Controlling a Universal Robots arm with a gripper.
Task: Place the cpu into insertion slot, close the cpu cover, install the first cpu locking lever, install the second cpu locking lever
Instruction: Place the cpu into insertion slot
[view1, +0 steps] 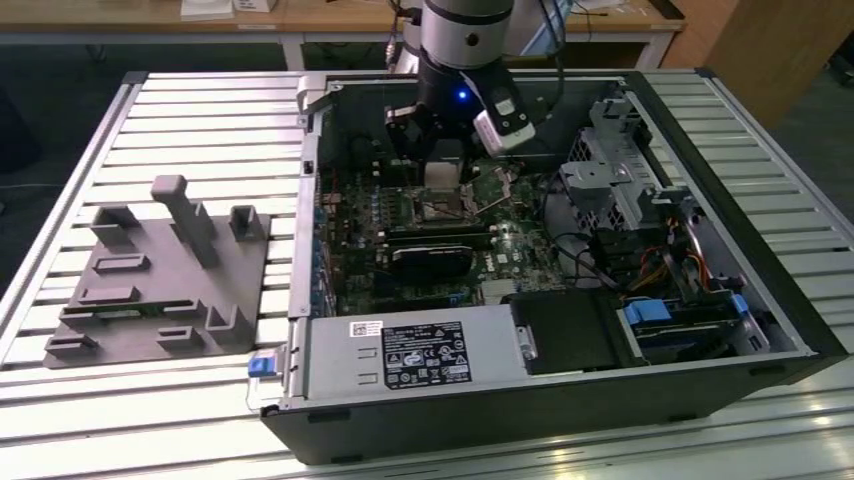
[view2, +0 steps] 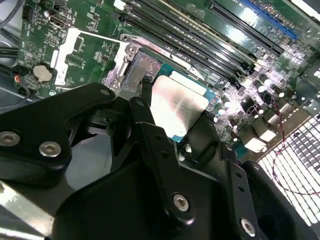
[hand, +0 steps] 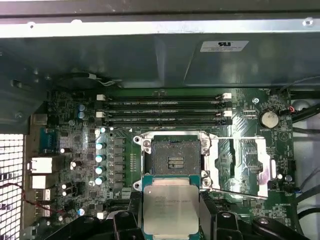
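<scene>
One grey robot arm (view1: 461, 40) is reaching in from the far edge of the slatted metal worktop (view1: 200, 110). Its wrist is pointing steeply down into the open black computer case (view1: 400, 425) that is lying on its side. Over at the exterior view's left, a grey plastic fixture block (view1: 160, 290) is sitting well apart from the case.

Down inside, the black two-fingered tool (hand: 170, 220) is hanging low over the green motherboard (hand: 250, 107). It is clamping something: the small flat square cpu with the dull silvery metal top (hand: 170, 205) is sitting level between its black fingers (hand: 134, 220), pinched by two opposite edges.

The chip is hovering at the edge of the square black insertion slot (hand: 172, 159), on the side away from the long black memory sticks (hand: 165, 107), and it is not seated. The slot's contact field is lying exposed. The thin silvery metal square-frame cpu cover (hand: 248, 167) is lying swung open, flat on the board just beside the slot.
</scene>
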